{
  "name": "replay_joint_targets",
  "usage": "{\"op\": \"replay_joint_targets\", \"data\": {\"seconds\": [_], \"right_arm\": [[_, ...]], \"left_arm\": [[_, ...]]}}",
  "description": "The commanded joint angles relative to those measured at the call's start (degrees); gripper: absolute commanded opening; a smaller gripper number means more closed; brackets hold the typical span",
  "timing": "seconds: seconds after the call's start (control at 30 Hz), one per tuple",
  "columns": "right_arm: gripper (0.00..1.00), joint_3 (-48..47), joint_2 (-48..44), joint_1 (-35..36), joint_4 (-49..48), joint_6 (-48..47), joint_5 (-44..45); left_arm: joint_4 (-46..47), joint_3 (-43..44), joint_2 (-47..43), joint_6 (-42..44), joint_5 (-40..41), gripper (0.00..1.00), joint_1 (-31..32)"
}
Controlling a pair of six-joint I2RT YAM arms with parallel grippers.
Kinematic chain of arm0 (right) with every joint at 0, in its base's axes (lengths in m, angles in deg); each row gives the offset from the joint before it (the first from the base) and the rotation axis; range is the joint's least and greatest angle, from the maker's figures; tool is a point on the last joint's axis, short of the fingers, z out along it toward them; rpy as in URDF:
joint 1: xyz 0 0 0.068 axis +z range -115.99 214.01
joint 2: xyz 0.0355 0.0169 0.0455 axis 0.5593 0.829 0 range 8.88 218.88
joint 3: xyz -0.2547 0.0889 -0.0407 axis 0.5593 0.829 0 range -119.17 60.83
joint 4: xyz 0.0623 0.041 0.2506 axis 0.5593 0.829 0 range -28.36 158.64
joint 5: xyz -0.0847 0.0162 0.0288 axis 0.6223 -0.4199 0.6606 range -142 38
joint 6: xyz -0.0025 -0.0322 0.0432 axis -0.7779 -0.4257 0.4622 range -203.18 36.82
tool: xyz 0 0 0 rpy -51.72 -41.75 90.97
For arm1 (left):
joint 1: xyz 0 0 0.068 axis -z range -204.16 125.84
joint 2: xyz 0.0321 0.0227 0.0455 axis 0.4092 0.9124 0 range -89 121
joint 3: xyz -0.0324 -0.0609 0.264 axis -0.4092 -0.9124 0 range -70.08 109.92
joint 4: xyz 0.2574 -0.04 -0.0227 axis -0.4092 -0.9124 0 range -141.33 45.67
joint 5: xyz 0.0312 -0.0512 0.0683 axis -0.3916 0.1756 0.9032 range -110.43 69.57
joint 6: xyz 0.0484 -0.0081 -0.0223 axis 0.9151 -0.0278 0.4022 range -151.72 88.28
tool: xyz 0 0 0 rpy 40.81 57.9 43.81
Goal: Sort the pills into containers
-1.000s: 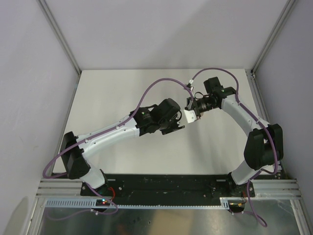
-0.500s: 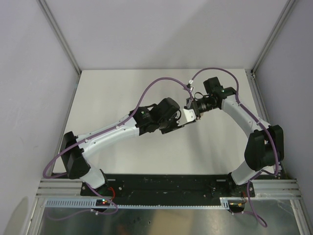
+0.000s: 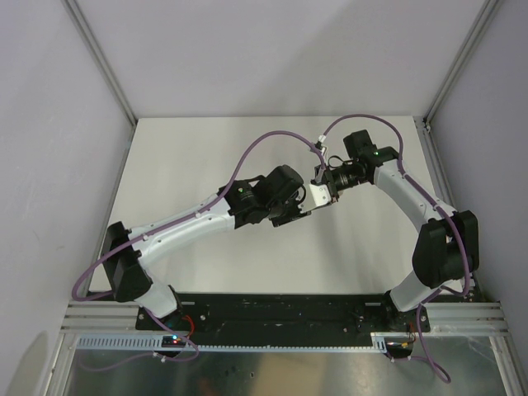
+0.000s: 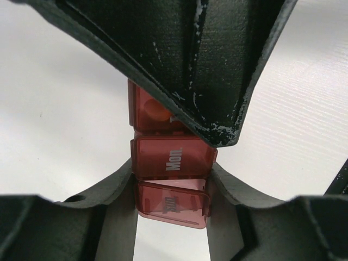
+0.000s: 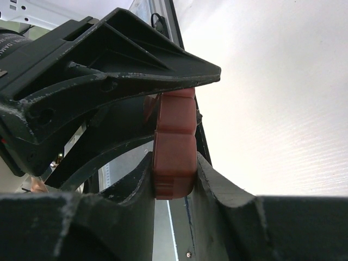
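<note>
The containers (image 4: 171, 157) are one dark red translucent strip held in the air between both arms. In the left wrist view the lid marked "Mon." is down and the nearest lid stands slightly ajar. One orange pill (image 4: 157, 112) shows through the wall of the far compartment. My left gripper (image 4: 171, 175) is shut on the strip's near end, and a right finger (image 4: 217, 65) crosses above. In the right wrist view my right gripper (image 5: 173, 163) is shut on the containers (image 5: 174, 141). From above, the left gripper (image 3: 299, 213) and right gripper (image 3: 318, 195) meet over the table and hide the strip.
The white table (image 3: 190, 165) lies under both arms, walled by pale panels on three sides. Purple cables loop over the wrists. The arm bases and a black rail run along the near edge.
Both wrists have stayed in place. The red strip stays pinched between the two grippers.
</note>
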Motion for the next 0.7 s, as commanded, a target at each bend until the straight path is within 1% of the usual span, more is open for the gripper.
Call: {"op": "replay_joint_targets", "data": {"seconds": [0.0, 0.03, 0.1, 0.17, 0.23, 0.3, 0.47, 0.5, 0.57, 0.67], "right_arm": [[0.00, -1.27, -1.53, 0.68, -0.05, -1.69, -4.33], [0.00, -1.16, -1.64, 0.62, -0.07, -1.73, -4.56], [0.00, -0.97, -1.81, 0.39, -0.31, -1.65, -4.96], [0.00, -0.86, -1.91, 0.22, -0.39, -1.50, -5.32], [0.00, -0.74, -2.25, -0.07, -0.52, -1.31, -5.58], [0.00, -0.40, -2.71, -0.38, -1.26, -0.82, -5.72], [0.00, 0.06, -3.71, -1.13, -1.96, -0.11, -5.62], [0.00, 0.07, -3.91, -1.38, -1.95, -0.06, -5.56], [0.00, 0.04, -4.13, -1.74, -2.01, -0.03, -5.45], [0.00, 0.08, -4.60, -2.18, -1.83, -0.19, -4.89]], "left_arm": [[1.64, 1.56, -0.64, -1.48, -1.29, 0.00, -0.04], [1.67, 1.65, -0.66, -1.47, -1.23, 0.00, -0.03], [1.67, 1.79, -0.72, -1.52, -1.30, 0.04, -0.01], [1.67, 1.89, -0.80, -1.60, -1.28, 0.17, -0.08], [1.67, 1.91, -0.91, -1.67, -1.23, 0.37, -0.05], [1.74, 1.85, -1.04, -1.75, -1.17, 0.53, -0.06], [1.75, 1.92, -1.68, -1.99, -0.98, 0.89, -0.10], [1.72, 1.92, -1.93, -1.99, -0.99, 0.94, -0.10], [1.77, 1.74, -2.57, -1.87, -1.09, 0.98, -0.14], [1.72, 1.48, -3.89, -2.06, -1.88, 0.99, -0.61]]}}
